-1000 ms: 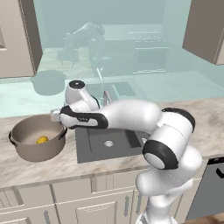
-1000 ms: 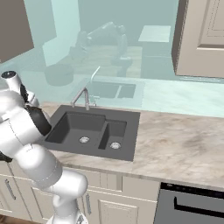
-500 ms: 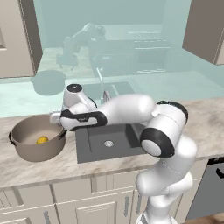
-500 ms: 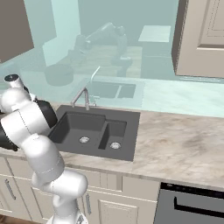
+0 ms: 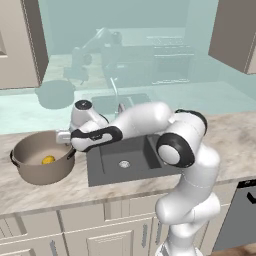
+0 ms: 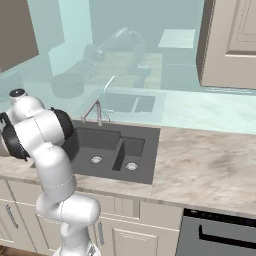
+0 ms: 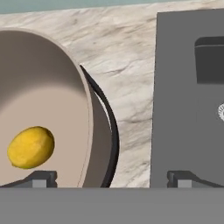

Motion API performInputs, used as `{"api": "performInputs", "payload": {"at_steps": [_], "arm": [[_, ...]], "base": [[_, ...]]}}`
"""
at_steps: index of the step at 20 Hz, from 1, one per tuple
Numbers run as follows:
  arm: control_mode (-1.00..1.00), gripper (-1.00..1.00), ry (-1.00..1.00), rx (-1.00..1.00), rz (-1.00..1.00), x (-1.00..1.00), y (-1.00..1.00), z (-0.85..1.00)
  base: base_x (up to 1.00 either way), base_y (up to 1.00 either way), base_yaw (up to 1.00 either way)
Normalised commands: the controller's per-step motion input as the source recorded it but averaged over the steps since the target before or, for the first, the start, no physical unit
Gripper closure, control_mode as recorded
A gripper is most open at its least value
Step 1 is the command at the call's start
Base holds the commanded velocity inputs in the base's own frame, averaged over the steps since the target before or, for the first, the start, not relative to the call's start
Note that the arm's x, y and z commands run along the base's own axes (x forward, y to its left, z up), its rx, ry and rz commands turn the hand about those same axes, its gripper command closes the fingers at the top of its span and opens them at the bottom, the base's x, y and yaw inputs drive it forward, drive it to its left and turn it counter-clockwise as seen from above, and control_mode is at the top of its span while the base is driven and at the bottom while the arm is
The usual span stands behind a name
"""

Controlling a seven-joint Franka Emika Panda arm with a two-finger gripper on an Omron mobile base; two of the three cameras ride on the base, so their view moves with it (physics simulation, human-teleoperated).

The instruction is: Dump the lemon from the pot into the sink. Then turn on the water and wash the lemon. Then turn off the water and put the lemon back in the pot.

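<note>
The taupe-brown pot stands on the counter left of the sink, with the yellow lemon lying on its bottom. My gripper hovers just over the pot's right rim, open with nothing between its fingers. In the hand view the pot takes up the left side with the lemon low inside it. Its dark handle curves between my two fingertips, and the gripper straddles rim and handle without touching them. The sink lies to the right.
A silver faucet rises behind the double-basin sink. Marble counter stretches to the right of it. Wall cabinets hang above, and a dark appliance front sits below the counter at right.
The hand has moved a little down, staying over the pot's right rim. The jaws stayed open; pot and lemon have not moved.
</note>
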Motion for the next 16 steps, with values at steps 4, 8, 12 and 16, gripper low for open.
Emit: {"api": "performInputs", "payload": {"at_steps": [4,8,12,16], "arm": [[-1.0,-1.0,0.0,0.0,0.0,0.15,0.07,-0.13],[-1.0,-1.0,0.0,0.0,0.0,0.13,0.07,-0.16],[-1.0,-1.0,0.0,0.0,0.0,0.13,0.09,-0.2],[-1.0,-1.0,0.0,0.0,0.0,0.09,0.1,-0.2]], "base": [[0.0,0.0,0.0],[0.0,0.0,0.0],[0.0,0.0,0.0],[0.0,0.0,0.0]]}}
